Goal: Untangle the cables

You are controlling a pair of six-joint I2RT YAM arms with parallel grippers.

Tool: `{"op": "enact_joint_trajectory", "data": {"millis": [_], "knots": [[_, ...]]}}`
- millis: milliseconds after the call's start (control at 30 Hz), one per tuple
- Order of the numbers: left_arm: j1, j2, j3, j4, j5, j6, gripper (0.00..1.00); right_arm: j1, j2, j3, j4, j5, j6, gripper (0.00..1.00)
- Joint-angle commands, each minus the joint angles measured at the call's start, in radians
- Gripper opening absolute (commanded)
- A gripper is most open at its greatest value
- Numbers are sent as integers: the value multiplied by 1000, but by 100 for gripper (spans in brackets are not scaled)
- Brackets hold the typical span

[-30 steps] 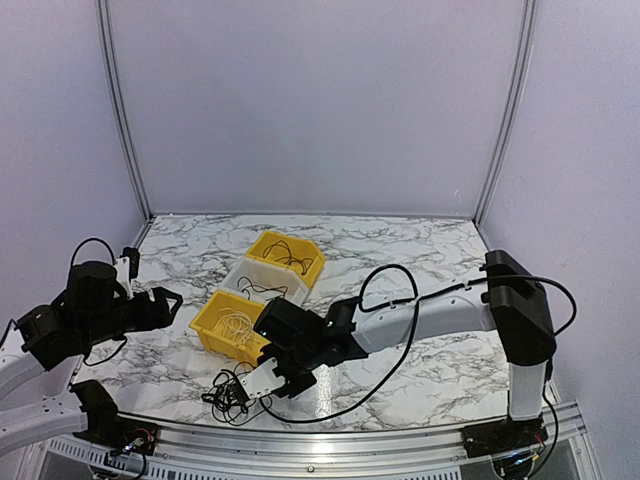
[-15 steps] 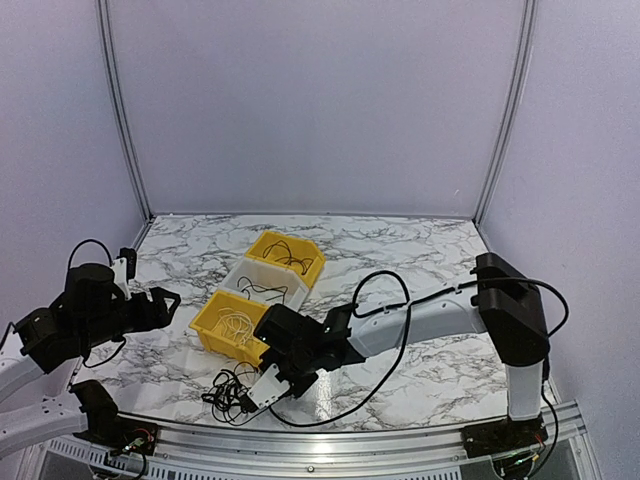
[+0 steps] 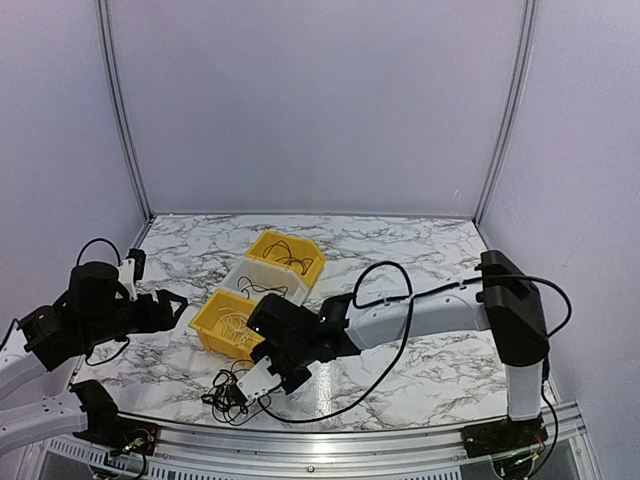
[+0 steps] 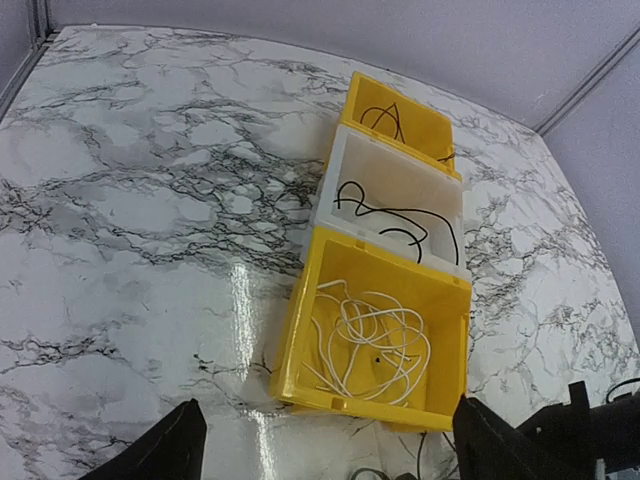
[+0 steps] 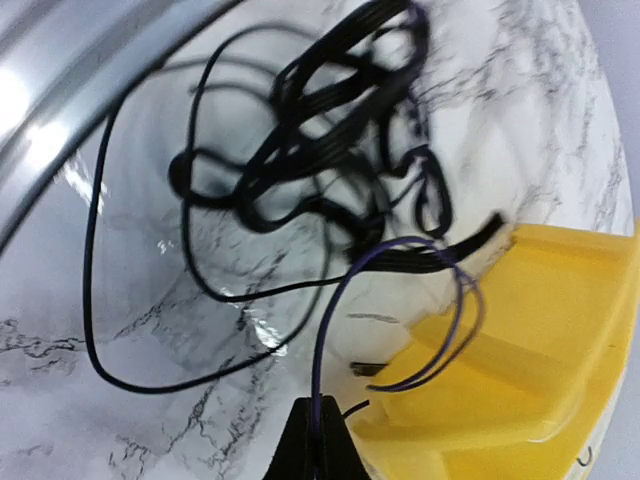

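On the marbled bench point(image 3: 440, 375), lilac walls point(image 3: 320, 100) behind | cables point(image 3: 228, 392) tangled near front rail point(image 3: 330, 432) | right pincer point(image 5: 320, 435) nipped on one strand | left pincer point(image 4: 325, 445) spread wide

A robotics lab test cell: plain lilac panel walls point(image 3: 320, 100), marble-print tabletop point(image 3: 430, 250), aluminium frame rail point(image 3: 350, 434) at its edge.

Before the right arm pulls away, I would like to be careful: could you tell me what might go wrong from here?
1. The right gripper is shut on one thin cord that runs toward the tangle of cables. The left gripper is open and apart from it, so a pull may drag or tighten the whole knot.
2. That cord's loop lies against the yellow bin rim and could snag or shift the bin.
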Motion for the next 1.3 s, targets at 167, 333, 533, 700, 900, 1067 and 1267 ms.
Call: {"op": "enact_joint_trajectory", "data": {"millis": [167, 333, 533, 700, 900, 1067, 1267], "knots": [[5, -60, 24, 119, 241, 138, 87, -73, -150, 327, -243, -255, 298, 0], [5, -73, 97, 136, 338, 213, 86, -130, -133, 465, -294, -304, 463, 0], [5, -17, 206, 159, 395, 244, 86, -192, -135, 550, -325, -365, 578, 0], [4, 55, 271, 164, 470, 245, 85, -234, -124, 693, -385, -512, 639, 0], [0, 78, 266, 201, 434, 220, 83, -243, -121, 923, -343, -554, 737, 0], [-5, 111, 200, 314, 429, 154, 83, -249, -189, 901, -145, -519, 842, 0], [-39, 182, 91, 541, 367, 75, 80, -251, -184, 968, -27, -506, 872, 0]]}}
